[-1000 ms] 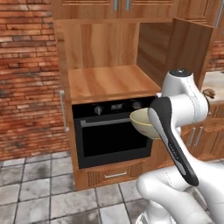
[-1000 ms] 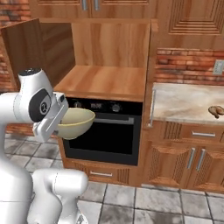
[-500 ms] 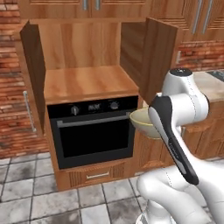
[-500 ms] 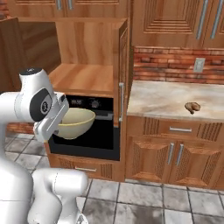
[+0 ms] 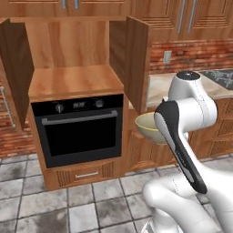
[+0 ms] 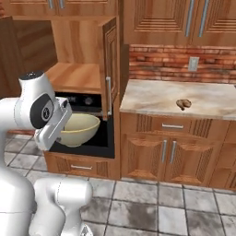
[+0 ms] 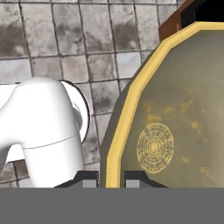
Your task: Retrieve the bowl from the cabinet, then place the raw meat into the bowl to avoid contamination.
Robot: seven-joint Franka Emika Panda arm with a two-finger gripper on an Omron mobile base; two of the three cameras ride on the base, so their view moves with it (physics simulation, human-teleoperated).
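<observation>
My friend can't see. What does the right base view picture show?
A white robot arm holds a pale olive bowl in front of a black oven, under an open wooden cabinet. To the right, a small brown piece of raw meat lies on a marble counter.

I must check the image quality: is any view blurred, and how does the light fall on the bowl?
Left base view: soft, slightly blurred edges; the bowl is evenly lit, no glare. Right base view: equally soft; the raw meat on the counter is a small, indistinct lump. Hand view: sharper; the bowl's yellow rim and inner ring pattern read clearly, cropped at the right edge.
</observation>
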